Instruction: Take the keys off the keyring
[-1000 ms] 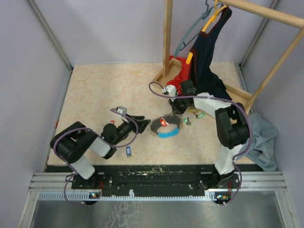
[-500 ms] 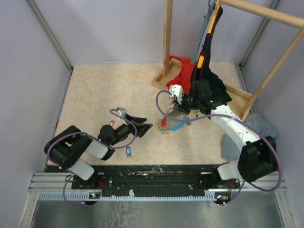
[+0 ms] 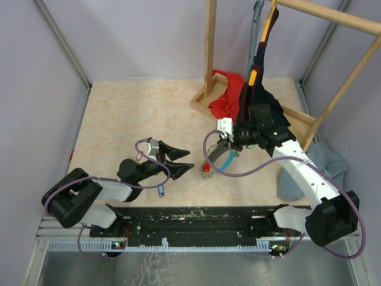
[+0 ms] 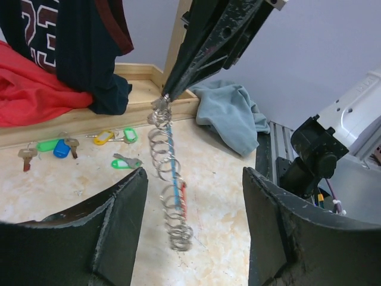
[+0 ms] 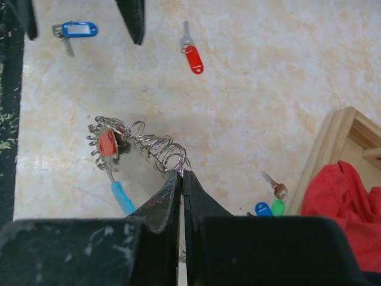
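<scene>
Keyring [image 5: 143, 146] hangs pinched in right gripper [image 5: 181, 174]; left gripper [image 3: 189, 159] open nearby; loose keys [image 4: 102, 137] scattered around.

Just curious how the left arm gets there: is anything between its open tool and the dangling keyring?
Nothing visible. The keyring hangs from the shut right tool, and the left wrist view shows only open air between the left tool and it. The loose keys lie off to the side.
</scene>
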